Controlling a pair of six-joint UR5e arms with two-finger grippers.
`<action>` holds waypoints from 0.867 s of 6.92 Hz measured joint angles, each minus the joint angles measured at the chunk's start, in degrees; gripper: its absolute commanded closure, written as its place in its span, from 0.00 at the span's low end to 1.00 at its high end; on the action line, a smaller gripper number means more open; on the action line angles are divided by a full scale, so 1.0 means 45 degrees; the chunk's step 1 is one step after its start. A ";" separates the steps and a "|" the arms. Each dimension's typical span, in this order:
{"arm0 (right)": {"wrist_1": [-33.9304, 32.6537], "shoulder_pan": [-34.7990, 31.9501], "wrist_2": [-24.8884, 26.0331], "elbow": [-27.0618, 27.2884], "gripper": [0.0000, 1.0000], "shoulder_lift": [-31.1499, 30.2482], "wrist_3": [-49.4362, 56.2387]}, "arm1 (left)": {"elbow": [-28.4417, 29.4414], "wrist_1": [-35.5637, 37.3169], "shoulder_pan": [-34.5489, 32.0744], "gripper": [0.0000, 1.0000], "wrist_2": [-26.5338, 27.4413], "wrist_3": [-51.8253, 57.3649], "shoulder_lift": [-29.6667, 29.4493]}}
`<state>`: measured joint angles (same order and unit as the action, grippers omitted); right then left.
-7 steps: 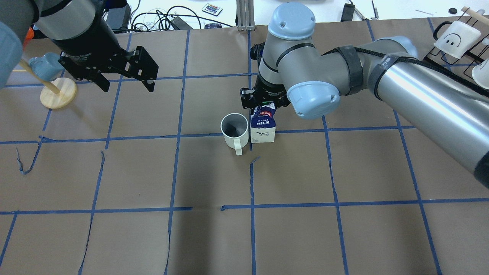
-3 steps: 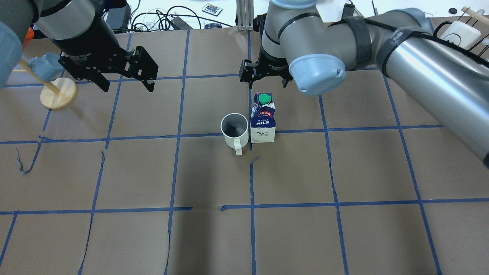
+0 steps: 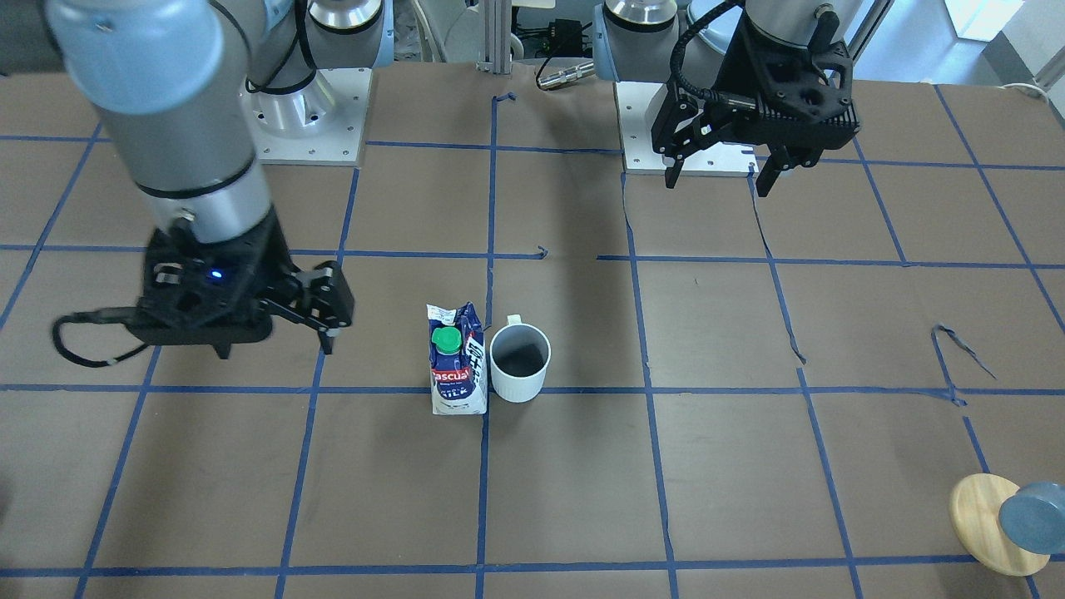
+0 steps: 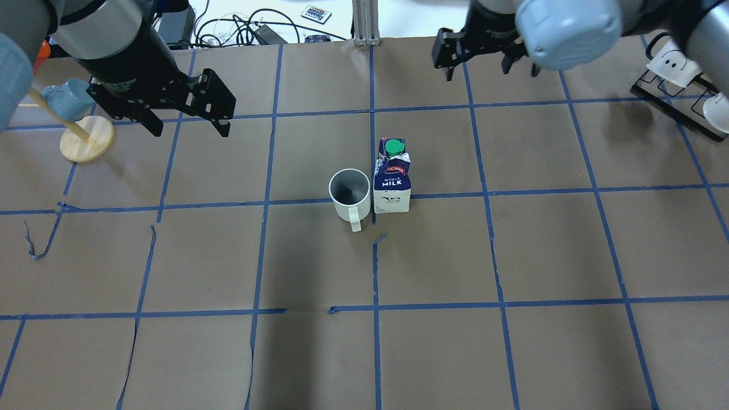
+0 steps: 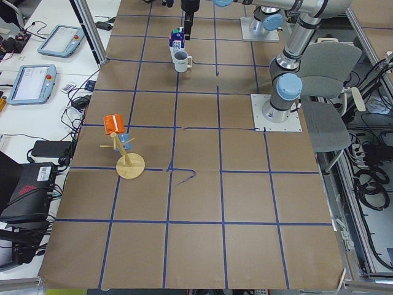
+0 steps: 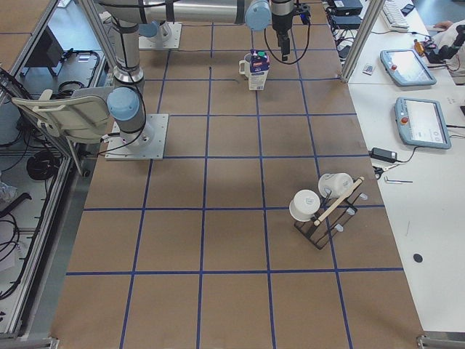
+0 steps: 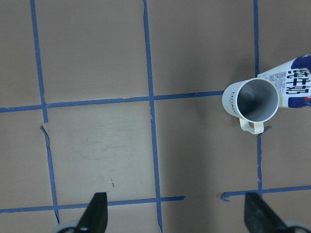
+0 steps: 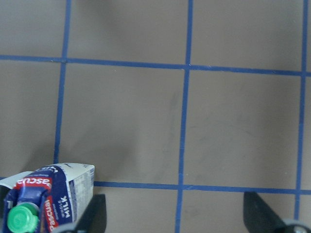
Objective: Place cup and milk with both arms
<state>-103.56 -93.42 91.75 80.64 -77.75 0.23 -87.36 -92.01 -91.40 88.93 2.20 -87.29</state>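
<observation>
Facing the robot: one small white ribbed mug with a dark grey inside (image 3: 520,370) and one dark-blue and white gable-top milk carton with a round green cap (image 3: 458,374), upright and just beside each other mid-table on brown paper gridded with blue tape (image 3: 749,482). Two black two-fingered claws: left gripper (image 3: 717,185) up near its base plate, right gripper (image 3: 274,348) well apart from the carton's side. Both spread wide, gripping nothing. One round wooden stand (image 3: 973,516) at the corner, carrying one smooth blue-grey mug (image 3: 1032,517).

From overhead: mug handle turned toward the camera, "MILK" lettering readable on the carton's flat face. One black wire rack (image 4: 678,105) with two white mugs (image 4: 675,62) at the right edge.

From the left end: one orange cup (image 5: 112,123) also on the stand.

From the right end: mug and carton small and far, side by side.

Left wrist: two dark fingertips (image 7: 97,208) wide apart at the bottom edge. Round mug rim ahead, carton partly behind it.

Right wrist: two fingertips (image 8: 95,213) wide apart, carton at the lower left corner.
</observation>
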 measured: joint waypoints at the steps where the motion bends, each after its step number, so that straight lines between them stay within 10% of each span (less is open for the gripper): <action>1: 0.0265 0.0353 -0.0005 0.0296 0.00 -0.0801 0.0386 | 0.0000 0.0000 0.0000 0.00 0.0002 0.0000 0.0001; 6: 0.0069 0.0451 -0.0114 0.1612 0.00 -0.1924 0.0622 | 0.0000 -0.0001 0.0006 0.00 0.0003 0.0000 0.0003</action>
<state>-103.25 -91.39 91.24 87.90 -86.41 3.03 -87.36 -92.02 -91.38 88.95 2.20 -87.27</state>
